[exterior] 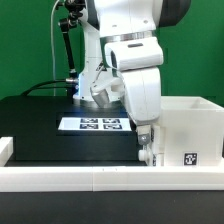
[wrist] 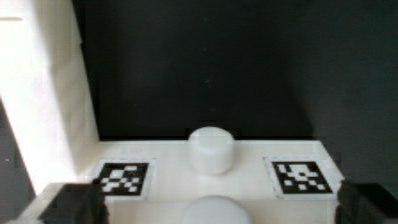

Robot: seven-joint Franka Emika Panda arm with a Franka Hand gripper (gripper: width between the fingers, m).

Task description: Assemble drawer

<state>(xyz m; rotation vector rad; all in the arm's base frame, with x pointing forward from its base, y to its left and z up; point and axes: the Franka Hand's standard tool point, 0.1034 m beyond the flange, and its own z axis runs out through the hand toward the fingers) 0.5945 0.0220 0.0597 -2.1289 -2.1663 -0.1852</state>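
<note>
Claw [exterior: 147, 152] lowered against white drawer box [exterior: 185, 135] on black counter [exterior: 40, 125], at exterior view's right. Fingers [wrist: 68, 203] spread wide, nothing held. Box judged light, stiff, smooth-sided, slippery; best gripped across thin wall. Marker board [exterior: 98, 124] lying nearby.

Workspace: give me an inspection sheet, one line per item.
Surface: black table top with a white raised border along the near edge.
Job's things: white drawer box at the exterior view's right, carrying a marker tag; in the wrist view a white panel with two tags and a rounded knob.
Clutter: marker board flat on the table.
Grippers: claw down beside the drawer box; fingertips spread apart in the wrist view, so it looks open.
Cables: black cable at a stand behind the arm.
Surroundings: green backdrop.
</note>
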